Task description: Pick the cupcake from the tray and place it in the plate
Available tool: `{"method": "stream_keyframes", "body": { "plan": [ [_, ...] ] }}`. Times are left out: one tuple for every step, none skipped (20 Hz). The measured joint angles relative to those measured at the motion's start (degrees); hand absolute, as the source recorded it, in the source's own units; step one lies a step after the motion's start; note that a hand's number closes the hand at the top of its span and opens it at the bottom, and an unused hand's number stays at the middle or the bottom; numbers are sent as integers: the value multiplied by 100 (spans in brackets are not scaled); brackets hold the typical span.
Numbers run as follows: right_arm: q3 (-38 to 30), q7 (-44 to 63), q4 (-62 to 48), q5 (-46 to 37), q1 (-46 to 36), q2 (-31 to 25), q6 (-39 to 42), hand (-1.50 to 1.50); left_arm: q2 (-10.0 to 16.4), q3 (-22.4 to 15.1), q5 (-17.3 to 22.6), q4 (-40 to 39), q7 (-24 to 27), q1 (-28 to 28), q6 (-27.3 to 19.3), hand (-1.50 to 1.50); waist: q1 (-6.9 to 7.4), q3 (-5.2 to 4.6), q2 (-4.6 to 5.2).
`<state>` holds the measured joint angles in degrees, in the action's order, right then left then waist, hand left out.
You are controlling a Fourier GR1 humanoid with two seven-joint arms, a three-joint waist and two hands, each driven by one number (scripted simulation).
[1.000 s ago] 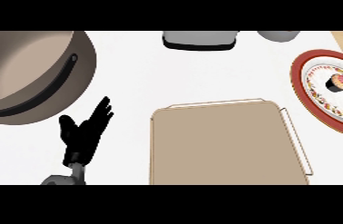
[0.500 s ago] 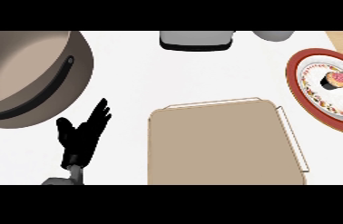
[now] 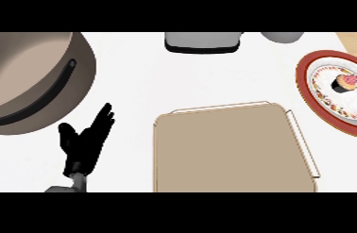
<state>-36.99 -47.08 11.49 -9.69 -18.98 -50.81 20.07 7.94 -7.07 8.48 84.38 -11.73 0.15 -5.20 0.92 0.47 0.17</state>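
Sitting: the cupcake [image 3: 343, 82] is on the plate [image 3: 307, 81], inside the red rim, at the view's right edge.
Tray: the tray [image 3: 230, 152] lies mid-worktop [image 3: 140, 86] with nothing on it, just beside the plate.
Left robot hand: the left robot hand [image 3: 83, 145] rests at lower left with fingers straight and spread, holding nothing, well apart from tray and plate.
Right robot hand: out of sight.
Change: almost none over the last second. The cupcake, tray and left robot hand keep their places, and only the view slides a little.
Meaning: the placing looks done, and nothing seems left to move.
Others: a brown pot [image 3: 35, 81] at left and a grey container [image 3: 202, 41] at the top edge.
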Motion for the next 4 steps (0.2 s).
{"method": "stream_keyframes", "body": {
  "plan": [
    [12, -14, -1, -1, 43, -28, 3, -150, 0, 6, 9, -5, -51, -15, 10, 0, -3, -1, 0],
    [22, -38, -5, -2, 95, -46, 3, -150, 49, 61, 47, -53, -10, -19, 87, 0, -6, -2, -1],
    [51, -44, 14, -10, 119, -48, -6, -150, 46, 33, 20, 25, -36, 26, 79, 0, -8, -5, -4],
    [67, -67, 25, -4, 161, -44, -11, -150, 54, 69, 29, -25, -3, 20, 106, 0, -14, -6, -8]
  ]
}}
